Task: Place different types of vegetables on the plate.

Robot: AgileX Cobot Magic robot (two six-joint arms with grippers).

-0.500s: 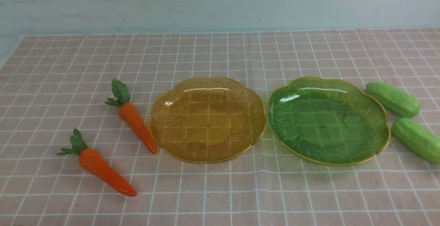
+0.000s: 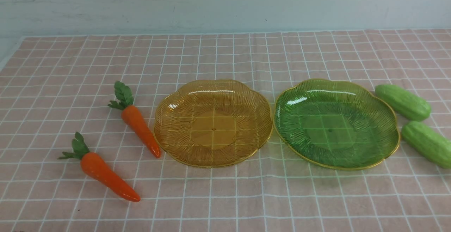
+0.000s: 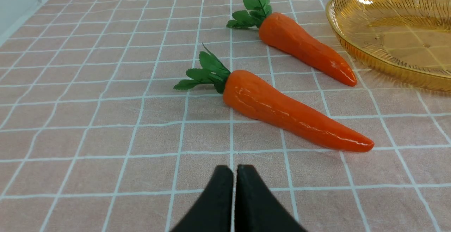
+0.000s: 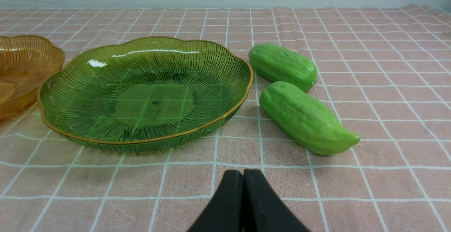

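Observation:
Two orange carrots with green tops lie left of the amber plate (image 2: 169,144): the near carrot (image 2: 107,176) and the far carrot (image 2: 141,129). Two light-green cucumbers lie right of the green plate (image 2: 387,112): the far cucumber (image 2: 402,102) and the near cucumber (image 2: 428,144). Both plates hold nothing. My left gripper (image 3: 234,170) is shut and empty, short of the near carrot (image 3: 292,115); the far carrot (image 3: 306,48) lies beyond. My right gripper (image 4: 243,174) is shut and empty, short of the near cucumber (image 4: 306,119) and the far cucumber (image 4: 283,66). Neither gripper shows in the front view.
A pink checked cloth (image 2: 225,196) covers the table. A pale wall (image 2: 225,2) stands behind its far edge. The two plates sit side by side, almost touching, in the middle.

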